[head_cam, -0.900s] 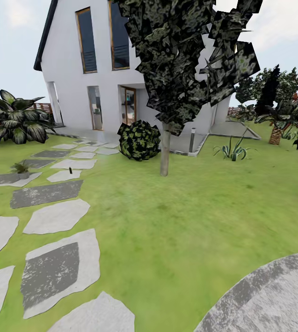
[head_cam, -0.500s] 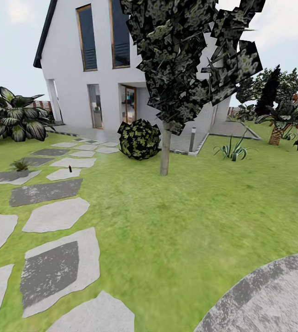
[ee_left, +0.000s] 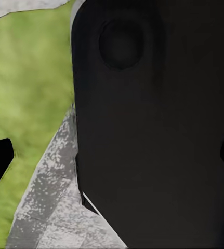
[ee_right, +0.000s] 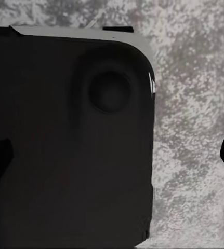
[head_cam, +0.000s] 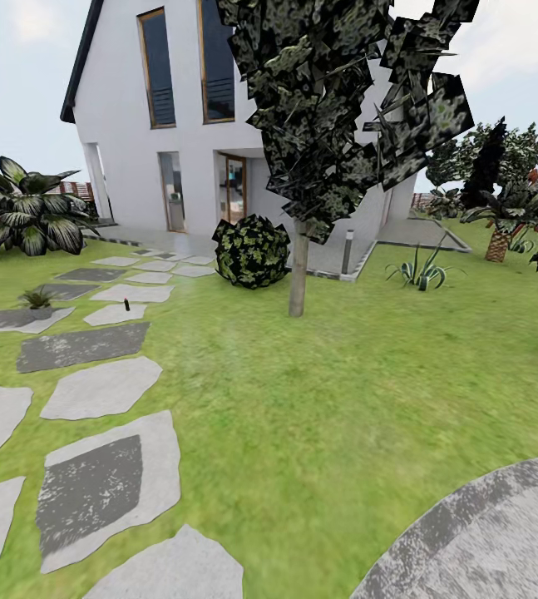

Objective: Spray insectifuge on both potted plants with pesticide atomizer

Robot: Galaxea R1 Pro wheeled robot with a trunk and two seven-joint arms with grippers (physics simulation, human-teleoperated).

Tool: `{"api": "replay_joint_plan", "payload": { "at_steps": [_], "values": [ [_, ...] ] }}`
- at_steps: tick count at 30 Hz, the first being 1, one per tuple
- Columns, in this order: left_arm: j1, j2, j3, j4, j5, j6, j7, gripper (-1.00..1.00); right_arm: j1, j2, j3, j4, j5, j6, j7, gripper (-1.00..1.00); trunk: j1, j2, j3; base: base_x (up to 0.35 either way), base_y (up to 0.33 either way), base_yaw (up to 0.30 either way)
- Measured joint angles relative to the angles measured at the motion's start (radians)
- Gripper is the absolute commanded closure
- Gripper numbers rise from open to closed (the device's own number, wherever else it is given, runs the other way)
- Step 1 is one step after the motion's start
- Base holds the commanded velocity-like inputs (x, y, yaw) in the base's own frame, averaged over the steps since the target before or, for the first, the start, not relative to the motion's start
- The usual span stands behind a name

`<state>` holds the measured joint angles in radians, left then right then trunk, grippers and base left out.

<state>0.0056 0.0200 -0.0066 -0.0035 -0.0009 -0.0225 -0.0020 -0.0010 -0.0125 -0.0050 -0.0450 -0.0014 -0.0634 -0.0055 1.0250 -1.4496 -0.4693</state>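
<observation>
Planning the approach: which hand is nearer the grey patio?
Right. The right hand hangs over the patio; the left hand hangs mostly over grass.

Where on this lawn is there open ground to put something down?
The widest bare stretch is the grass between the stepping stones, the tree and the round paved patio. It is busier far left, where a small potted plant and a small dark object sit among the stones.
</observation>
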Motion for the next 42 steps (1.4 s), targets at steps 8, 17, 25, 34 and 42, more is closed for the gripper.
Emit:
{"api": "replay_joint_plan", "payload": {
  "at_steps": [8, 17, 25, 34, 42],
  "values": [
    [-0.039, 0.044, 0.0, -0.033, 0.0, -0.044, 0.003, -1.0, -0.001, -0.045, -0.002, -0.045, 0.0, -0.045, 0.0, -1.0, 0.0, 0.0, 0.0, 0.0, 0.0, 0.0],
    [-0.133, 0.035, -0.001, -0.349, 0.002, -0.11, 0.0, -1.0, -0.034, -0.088, -0.002, -0.48, -0.003, -0.298, 0.0, -1.0, 0.0, 0.0, 0.001, 0.0, 0.0, 0.0],
    [-0.194, 0.024, -0.001, -0.506, 0.004, -0.112, -0.001, -1.0, -0.073, -0.086, -0.002, -0.567, -0.004, -0.326, 0.002, -1.0, 0.0, 0.0, 0.0, 0.0, 0.0, 0.0],
    [-0.258, 0.014, 0.002, -0.507, 0.004, -0.18, 0.0, -1.0, -0.077, -0.087, -0.004, -0.568, 0.0, -0.329, 0.0, -1.0, 0.0, 0.0, 0.0, 0.011, 0.0, 0.027],
    [-0.258, 0.0, 0.001, -0.508, 0.004, -0.202, 0.003, -1.0, -0.077, -0.087, -0.004, -0.566, 0.001, -0.329, 0.0, -1.0, -0.001, 0.0, -0.008, 0.265, 0.046, 0.172]
  ]
}}
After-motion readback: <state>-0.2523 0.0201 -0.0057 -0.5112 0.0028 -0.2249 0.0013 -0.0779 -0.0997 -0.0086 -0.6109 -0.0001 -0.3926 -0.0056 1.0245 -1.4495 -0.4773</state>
